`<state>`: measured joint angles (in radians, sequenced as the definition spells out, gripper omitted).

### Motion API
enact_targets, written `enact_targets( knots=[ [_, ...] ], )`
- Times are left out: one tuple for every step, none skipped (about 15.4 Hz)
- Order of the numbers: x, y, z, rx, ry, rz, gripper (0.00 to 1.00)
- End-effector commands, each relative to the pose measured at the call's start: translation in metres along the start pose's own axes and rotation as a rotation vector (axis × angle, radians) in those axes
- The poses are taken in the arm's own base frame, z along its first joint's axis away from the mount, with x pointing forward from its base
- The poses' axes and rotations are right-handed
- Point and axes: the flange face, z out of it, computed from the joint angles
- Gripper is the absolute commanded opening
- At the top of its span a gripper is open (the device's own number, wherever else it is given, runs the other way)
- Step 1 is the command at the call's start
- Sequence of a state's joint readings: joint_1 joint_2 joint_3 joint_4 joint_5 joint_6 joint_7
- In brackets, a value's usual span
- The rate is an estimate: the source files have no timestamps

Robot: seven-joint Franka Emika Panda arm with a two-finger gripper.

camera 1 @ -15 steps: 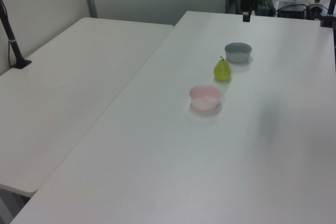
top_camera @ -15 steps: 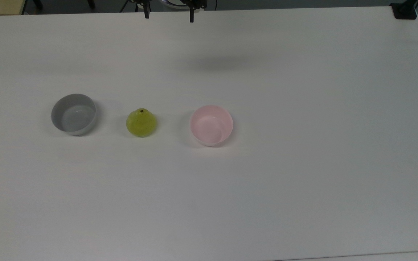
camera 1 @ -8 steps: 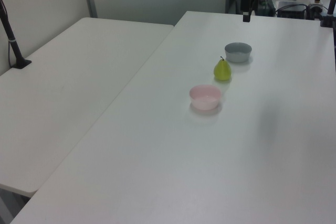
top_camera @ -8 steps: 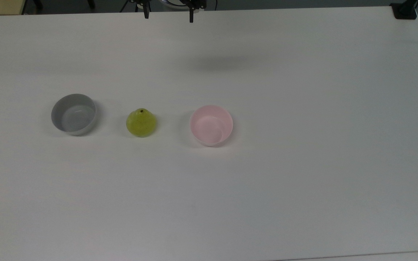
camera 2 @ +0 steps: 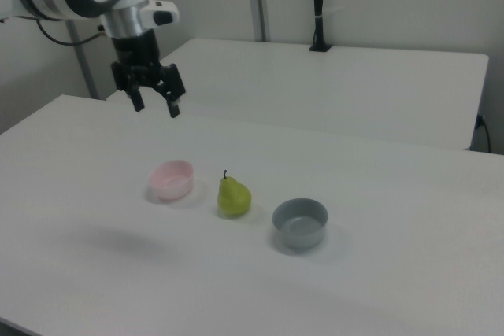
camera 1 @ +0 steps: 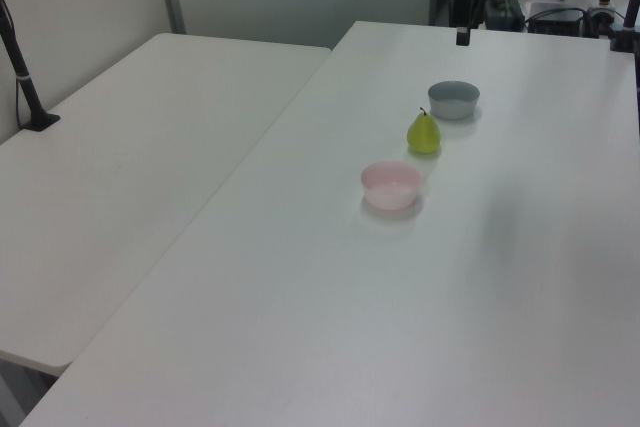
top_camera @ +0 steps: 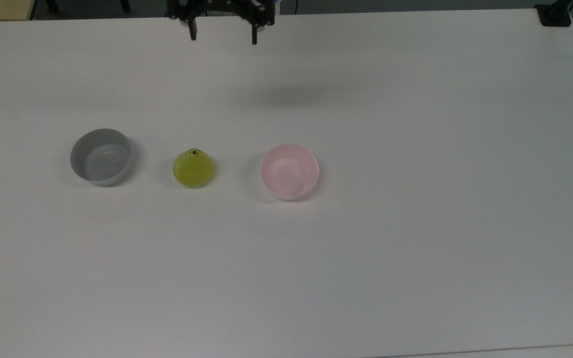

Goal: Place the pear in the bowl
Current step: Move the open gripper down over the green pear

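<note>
White desk (top_camera: 416, 248) fills the top view, carrying three things in a row: a grey bowl (top_camera: 101, 156) on the top view's left, the pear (top_camera: 193, 169) upright in the middle, and the bowl (top_camera: 289, 171), pale pink, on the top view's right. Both bowls are bare inside. At the far edge hangs the gripper (top_camera: 222, 36), its jaws spread wide and holding nothing, well apart from the pear.

From the left view, the row runs away from the camera: bowl (camera 1: 391, 185) nearest, pear (camera 1: 424, 134) next, grey bowl (camera 1: 454, 99) farthest, with the gripper (camera 1: 462, 35) beyond.

On the right view, the gripper (camera 2: 154, 105) hangs high above the desk (camera 2: 394, 289), past the bowl (camera 2: 172, 179); the pear (camera 2: 234, 196) stands between it and the grey bowl (camera 2: 300, 223).

Judging by this, nothing is done yet: approach, grasp, carry and release all remain.
</note>
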<state>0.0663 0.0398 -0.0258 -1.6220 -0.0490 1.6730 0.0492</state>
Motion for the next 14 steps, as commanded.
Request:
enact_targets(
  knots=[
    [0.022,0.026,0.026,0.007,0.045,-0.041,1.0],
    [0.027,0.031,0.035,0.007,0.04,-0.055,1.0],
    [0.033,0.036,0.046,0.006,0.041,-0.067,1.0],
    [0.038,0.037,0.056,0.006,0.04,-0.078,1.0],
    [0.044,0.038,0.07,0.003,0.029,-0.083,1.0],
    [0.048,0.039,0.081,-0.001,0.019,-0.087,1.0],
    [0.052,0.039,0.097,-0.003,0.005,-0.094,1.0],
    [0.054,0.038,0.11,-0.006,0.003,-0.096,1.0],
    [0.057,0.037,0.124,-0.017,0.006,-0.104,1.0],
    [0.059,0.038,0.138,-0.029,0.013,-0.104,1.0],
    [0.062,0.037,0.151,-0.032,0.025,-0.106,1.0],
    [0.066,0.037,0.163,-0.033,0.025,-0.107,1.0],
    [0.068,0.041,0.175,-0.036,0.012,-0.103,1.0],
    [0.07,0.043,0.187,-0.039,-0.002,-0.104,1.0]
  ],
)
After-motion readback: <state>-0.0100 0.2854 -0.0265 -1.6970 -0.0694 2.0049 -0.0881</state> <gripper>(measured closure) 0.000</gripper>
